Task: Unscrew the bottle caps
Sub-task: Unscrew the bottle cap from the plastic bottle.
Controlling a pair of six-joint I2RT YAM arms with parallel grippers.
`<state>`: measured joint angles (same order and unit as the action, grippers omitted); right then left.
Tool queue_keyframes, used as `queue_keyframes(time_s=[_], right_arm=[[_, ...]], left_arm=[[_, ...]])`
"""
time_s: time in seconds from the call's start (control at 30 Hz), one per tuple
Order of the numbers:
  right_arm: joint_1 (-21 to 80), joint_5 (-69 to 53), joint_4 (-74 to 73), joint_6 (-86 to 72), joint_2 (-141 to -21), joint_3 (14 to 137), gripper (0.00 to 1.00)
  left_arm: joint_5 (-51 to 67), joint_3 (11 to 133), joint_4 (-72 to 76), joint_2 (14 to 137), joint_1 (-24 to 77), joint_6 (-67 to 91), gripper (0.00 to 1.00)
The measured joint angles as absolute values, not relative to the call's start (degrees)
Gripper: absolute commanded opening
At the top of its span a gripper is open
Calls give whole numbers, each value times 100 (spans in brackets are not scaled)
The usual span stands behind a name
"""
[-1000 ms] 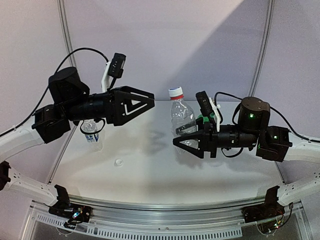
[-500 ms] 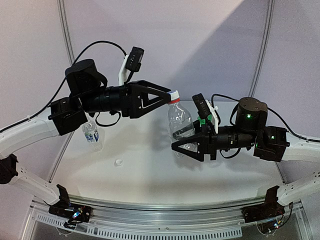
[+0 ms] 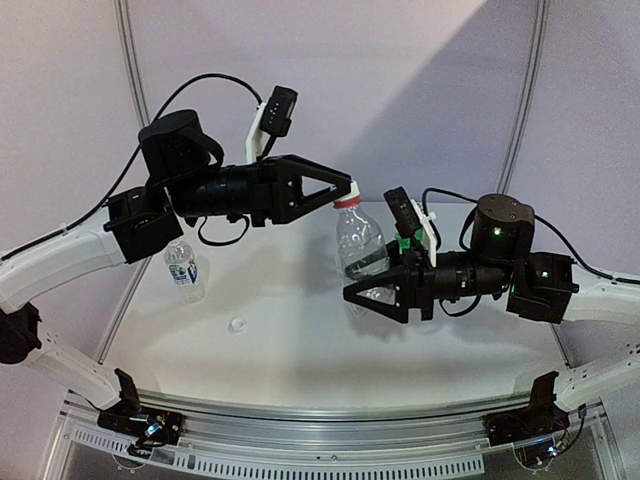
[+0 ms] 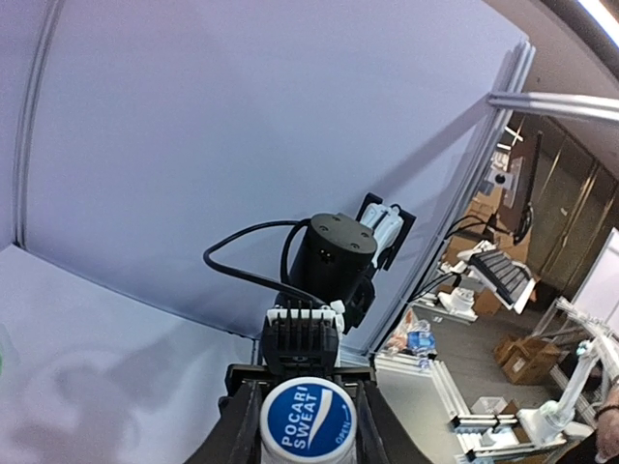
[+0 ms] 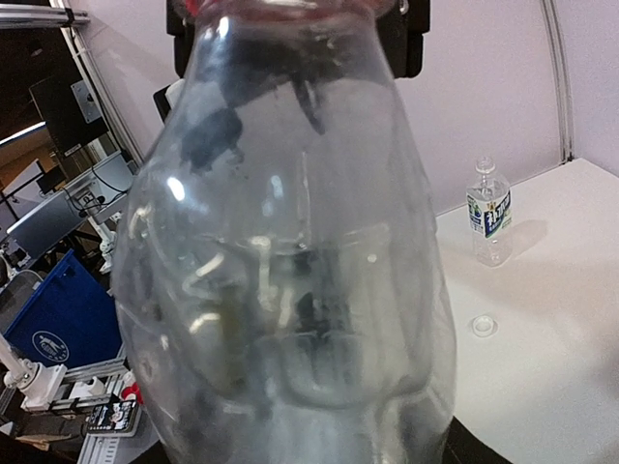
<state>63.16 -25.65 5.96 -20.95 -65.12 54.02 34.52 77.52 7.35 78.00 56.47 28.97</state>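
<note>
On the white worktop (image 3: 300, 350) a loose white cap (image 3: 237, 324) lies near left, with a labelled bottle (image 3: 183, 268) beyond it. At centre the right tool (image 3: 360, 276) clamps a clear bottle (image 3: 352, 228), and the left tool (image 3: 343, 190) pinches its blue-topped cap (image 4: 309, 418). Pale wall panels (image 3: 400, 80) close the far side.

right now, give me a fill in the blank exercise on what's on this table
1. The right pincer holds the clear bottle that has no ____.
2. The left pincer is closed on that bottle's cap, printed Pocari ____.
3. A loose cap on the table is coloured ____.
4. The labelled bottle stands nearer the ____ arm.
Missing words: label; Sweat; white; left.
</note>
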Motion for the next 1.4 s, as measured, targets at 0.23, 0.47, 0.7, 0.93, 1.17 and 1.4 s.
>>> queue_keyframes(time_s=[0.23,0.47,0.7,0.93,1.17,1.4], right_arm=[[6309,-2213,429,-1973,-6556,5492,0],[6344,-626,-541,-1441,-6886,6073,0],[6364,797,-1295,-1184,-7426,6451,0],[6383,1090,-1494,-1125,-7535,6451,0],[6329,1354,-1179,-1236,-7404,6326,0],[6329,1433,-897,-1282,-7159,6117,0]], left_arm=[[3380,7852,556,7837,5634,2893,17],[2552,8350,-309,8077,5553,2934,18],[1146,8556,-1288,8281,5566,3487,19],[711,8556,-1555,8337,5640,3839,40],[882,8399,-1557,8315,5758,3990,63],[937,8342,-1459,8180,5789,4007,87]])
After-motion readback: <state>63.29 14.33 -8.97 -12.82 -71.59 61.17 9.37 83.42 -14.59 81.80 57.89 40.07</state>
